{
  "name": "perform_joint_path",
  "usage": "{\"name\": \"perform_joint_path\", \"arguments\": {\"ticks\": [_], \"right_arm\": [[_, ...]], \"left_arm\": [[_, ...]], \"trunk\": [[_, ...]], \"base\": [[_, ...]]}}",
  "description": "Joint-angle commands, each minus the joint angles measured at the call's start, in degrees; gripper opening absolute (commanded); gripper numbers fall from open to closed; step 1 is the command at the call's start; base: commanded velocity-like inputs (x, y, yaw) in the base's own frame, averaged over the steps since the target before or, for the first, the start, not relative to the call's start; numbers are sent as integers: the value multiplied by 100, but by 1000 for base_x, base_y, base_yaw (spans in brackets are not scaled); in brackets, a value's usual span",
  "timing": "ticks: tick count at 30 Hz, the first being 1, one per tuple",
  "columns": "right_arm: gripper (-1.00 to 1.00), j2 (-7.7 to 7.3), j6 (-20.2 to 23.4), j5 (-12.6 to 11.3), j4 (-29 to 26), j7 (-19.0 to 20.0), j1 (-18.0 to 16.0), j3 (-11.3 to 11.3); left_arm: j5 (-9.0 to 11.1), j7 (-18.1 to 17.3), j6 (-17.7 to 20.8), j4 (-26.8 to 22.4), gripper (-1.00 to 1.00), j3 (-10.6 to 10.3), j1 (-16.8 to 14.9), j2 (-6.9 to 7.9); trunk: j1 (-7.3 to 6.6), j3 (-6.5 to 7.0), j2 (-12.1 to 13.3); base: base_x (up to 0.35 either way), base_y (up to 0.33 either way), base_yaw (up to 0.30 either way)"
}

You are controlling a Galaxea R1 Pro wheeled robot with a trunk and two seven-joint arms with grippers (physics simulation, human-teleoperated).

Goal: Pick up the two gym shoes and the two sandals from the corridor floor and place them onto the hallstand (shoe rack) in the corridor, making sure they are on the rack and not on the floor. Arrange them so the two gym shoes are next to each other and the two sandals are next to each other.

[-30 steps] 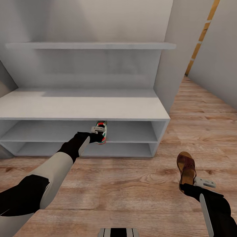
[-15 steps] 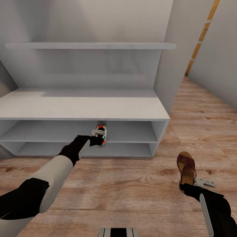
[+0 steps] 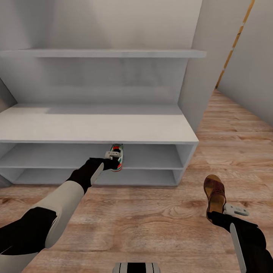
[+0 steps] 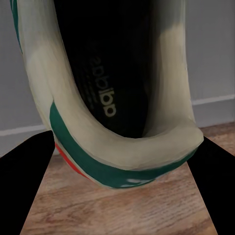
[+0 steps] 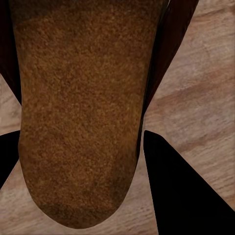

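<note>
- Gym shoe [image 3: 117,156] held at its heel end in the left gripper [image 3: 111,159], toe pointing into the hallstand [image 3: 94,127], at the front edge of its upper open shelf, under the bench top.
- Left wrist view: shoe [image 4: 105,93] close up, dark fingers [image 4: 24,176] on either side of the heel, clamped on it; whether the sole rests on the shelf cannot be told.
- Sandal [image 3: 214,193] gripped at the heel by the right gripper [image 3: 223,212], well right of the hallstand, over the corridor floor [image 3: 151,220].
- Right wrist view: tan footbed [image 5: 78,112] between dark fingers [image 5: 181,186] closed on it.
- Judged progress: early; nothing yet released on the hallstand, first shoe about to be set down, sandal waiting its turn.
- Left to do: both held items, plus the second gym shoe and second sandal, then pairing.
- Hard to make out: back of the hallstand's shelves in shadow, its left end cut off.
</note>
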Motion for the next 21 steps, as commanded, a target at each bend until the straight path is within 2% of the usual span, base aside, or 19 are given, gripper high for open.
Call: {"name": "perform_joint_path", "arguments": {"ticks": [1, 9, 17, 21], "right_arm": [[-100, -2, 30, 7, -5, -14, -3, 2], [-100, -3, 30, 8, -3, -14, -3, 2], [-100, -1, 30, 8, -3, -14, -3, 2], [-100, 0, 29, 8, -6, -14, -3, 2]], "left_arm": [[57, 16, 30, -7, -100, -25, -3, 4], [57, 17, 28, -7, -100, -25, -3, 4], [57, 20, 27, -7, -100, -25, -3, 4], [57, 19, 25, -7, -100, -25, -3, 4]], "trunk": [[-1, -4, -2], [-1, -4, -2], [-1, -4, -2], [-1, -4, -2]], "base": [[26, 0, 0], [15, 0, 0], [200, 0, 0], [73, 0, 0]]}}
